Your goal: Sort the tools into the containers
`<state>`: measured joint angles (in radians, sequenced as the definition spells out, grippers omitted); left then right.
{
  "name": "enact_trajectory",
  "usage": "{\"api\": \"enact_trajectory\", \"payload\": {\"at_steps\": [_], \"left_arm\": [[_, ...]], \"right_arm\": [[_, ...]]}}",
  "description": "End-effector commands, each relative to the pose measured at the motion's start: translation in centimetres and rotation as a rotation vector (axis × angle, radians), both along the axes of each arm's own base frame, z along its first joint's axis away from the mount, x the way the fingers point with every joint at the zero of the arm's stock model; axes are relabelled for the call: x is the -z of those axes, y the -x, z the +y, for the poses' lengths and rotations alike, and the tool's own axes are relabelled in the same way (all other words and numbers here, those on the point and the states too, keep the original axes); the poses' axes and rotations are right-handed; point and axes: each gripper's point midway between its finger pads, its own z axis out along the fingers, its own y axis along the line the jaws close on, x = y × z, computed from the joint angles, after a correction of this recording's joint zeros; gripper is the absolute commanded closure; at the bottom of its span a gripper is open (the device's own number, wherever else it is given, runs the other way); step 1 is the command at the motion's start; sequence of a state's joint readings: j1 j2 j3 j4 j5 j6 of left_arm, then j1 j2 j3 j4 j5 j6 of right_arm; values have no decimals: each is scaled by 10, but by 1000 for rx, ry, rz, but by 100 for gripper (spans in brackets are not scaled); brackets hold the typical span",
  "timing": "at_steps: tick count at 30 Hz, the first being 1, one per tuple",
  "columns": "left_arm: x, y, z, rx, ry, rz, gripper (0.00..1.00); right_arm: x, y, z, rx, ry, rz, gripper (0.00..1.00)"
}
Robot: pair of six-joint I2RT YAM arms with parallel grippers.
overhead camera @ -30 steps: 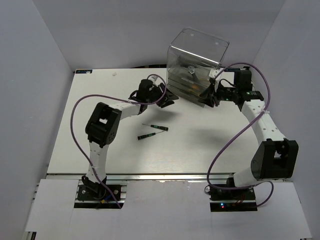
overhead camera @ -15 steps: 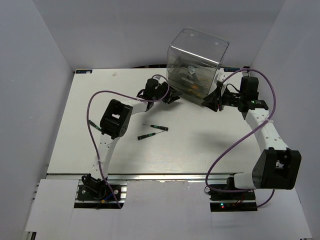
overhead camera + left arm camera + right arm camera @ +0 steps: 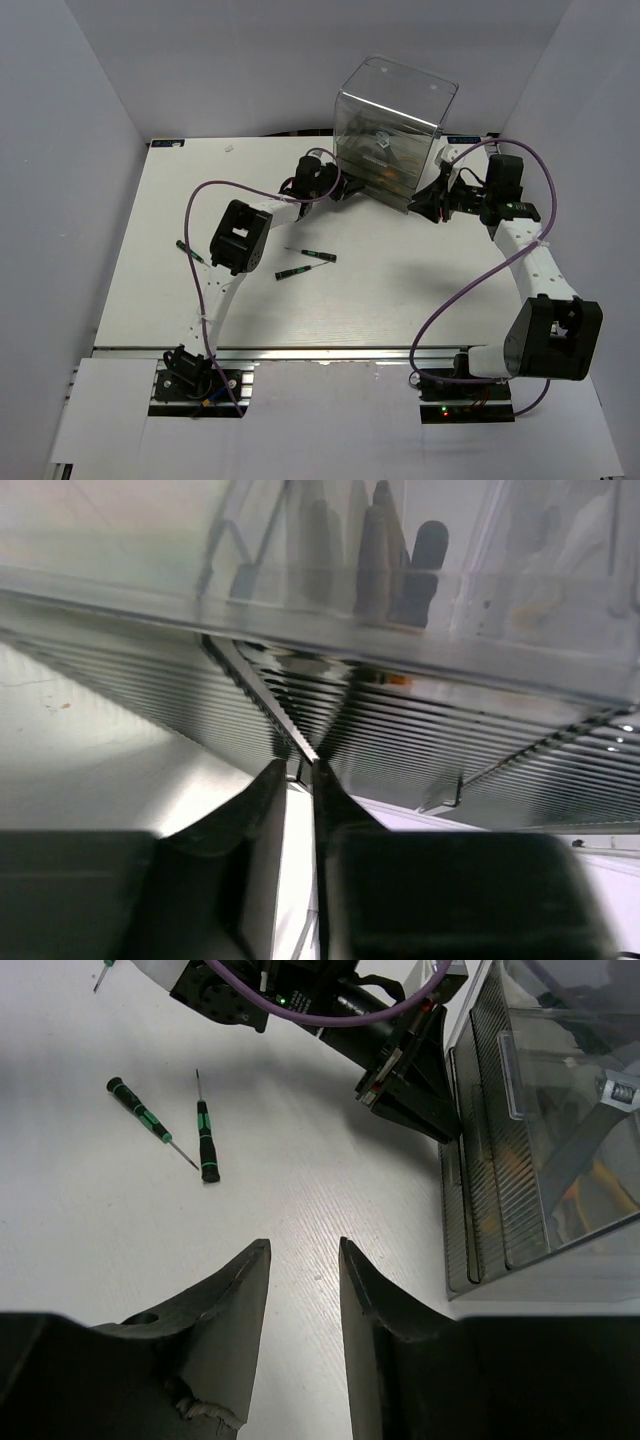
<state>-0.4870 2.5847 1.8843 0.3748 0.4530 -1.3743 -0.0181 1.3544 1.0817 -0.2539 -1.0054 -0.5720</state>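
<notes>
Screwdrivers [image 3: 311, 256] lie crosswise before the cabinet [image 3: 392, 120], off its left front corner, nearer the left gripper [image 3: 300, 770], whose jaws stand almost together about a drawer edge [image 3: 262, 695] (gripping or not, I cannot tell); the right gripper [image 3: 300, 1250], parted and empty, waits at its right corner.

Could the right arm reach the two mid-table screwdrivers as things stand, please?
Probably yes: the right arm has open, empty jaws, with only table between them and the two screwdrivers; the left arm is at the cabinet.
</notes>
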Motion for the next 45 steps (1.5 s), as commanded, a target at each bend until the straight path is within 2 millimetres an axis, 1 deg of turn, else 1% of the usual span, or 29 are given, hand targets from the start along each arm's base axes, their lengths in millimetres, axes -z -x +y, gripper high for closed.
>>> {"api": "enact_trajectory", "payload": {"at_steps": [1, 4, 6, 7, 8, 9, 10, 13, 14, 15, 19, 20, 22, 24, 25, 27, 28, 32, 34, 35, 36, 37, 38, 39, 40, 41, 43, 44, 45], "left_arm": [[-22, -7, -4, -21, 24, -38, 76], [-19, -4, -2, -17, 20, -31, 81], [-25, 2, -2, 0, 22, -43, 85], [-20, 8, 1, 8, 17, -41, 87], [-30, 12, 2, 21, 16, -68, 89], [-33, 19, 3, 38, 16, -81, 90], [-32, 31, 10, 43, -2, -75, 90], [-35, 50, 25, 47, -6, -93, 90], [-30, 66, 34, 49, -20, -75, 90], [-33, 72, 39, 48, -16, -91, 90], [-28, 96, 55, 42, -35, -80, 87], [-28, 99, 58, 40, -37, -79, 84], [-26, 105, 62, 32, -39, -58, 73], [-24, 104, 68, 10, -40, -42, 65], [-27, 103, 69, 1, -41, -48, 52], [-29, 101, 70, -1, -49, -47, 32], [-32, 100, 71, 3, -55, -60, 2], [-46, 100, 76, 7, -55, -87, 2], [-49, 105, 82, 8, -65, -99, 2], [-63, 107, 86, 3, -61, -126, 2], [-61, 114, 92, 2, -74, -125, 2], [-66, 117, 95, -3, -77, -137, 2], [-86, 123, 100, -6, -76, -185, 2], [-91, 126, 105, -12, -90, -205, 2], [-84, 135, 111, -14, -111, -184, 2], [-104, 142, 117, -19, -113, -235, 2], [-108, 150, 129, -37, -166, -264, 2], [-95, 158, 139, -37, -230, -241, 2], [-113, 160, 154, -85, -290, -313, 2]], "right_arm": [[-14, 3, 0, -10, -22, -43, 60], [-12, 3, 0, -9, -23, -40, 60], [-12, 2, 0, -8, -21, -39, 60], [-12, 2, 0, -9, -21, -40, 60], [-10, 2, 0, -7, -20, -34, 60], [-11, 2, 0, -6, -19, -38, 60], [-9, 3, 0, -7, -19, -32, 60], [-6, 5, 0, -8, -19, -21, 60], [-4, 6, 0, -11, -18, -20, 60], [-3, 7, 0, -11, -18, -16, 60], [8, 9, -1, -12, -2, -1, 60], [12, 11, -1, -17, 4, 4, 60], [20, 13, -2, -22, 25, 15, 59], [25, 14, -1, -43, 52, 3, 56], [28, 18, 2, -55, 62, 19, 52], [31, 16, 0, -54, 89, 9, 48], [33, 21, 10, -84, 99, 9, 46], [40, 27, 24, -130, 148, 4, 43], [40, 30, 35, -170, 172, -14, 42], [45, 34, 37, -185, 187, 5, 42], [47, 36, 40, -201, 197, 10, 42], [46, 38, 49, -235, 211, -11, 42], [52, 39, 52, -246, 229, 4, 42], [54, 43, 60, -271, 239, 13, 42], [53, 41, 63, -267, 256, 12, 42], [58, 39, 68, -272, 269, 23, 43], [63, 42, 83, -307, 300, 23, 43], [67, 36, 88, -300, 332, 23, 43], [71, 36, 94, -307, 350, 31, 44]]}}
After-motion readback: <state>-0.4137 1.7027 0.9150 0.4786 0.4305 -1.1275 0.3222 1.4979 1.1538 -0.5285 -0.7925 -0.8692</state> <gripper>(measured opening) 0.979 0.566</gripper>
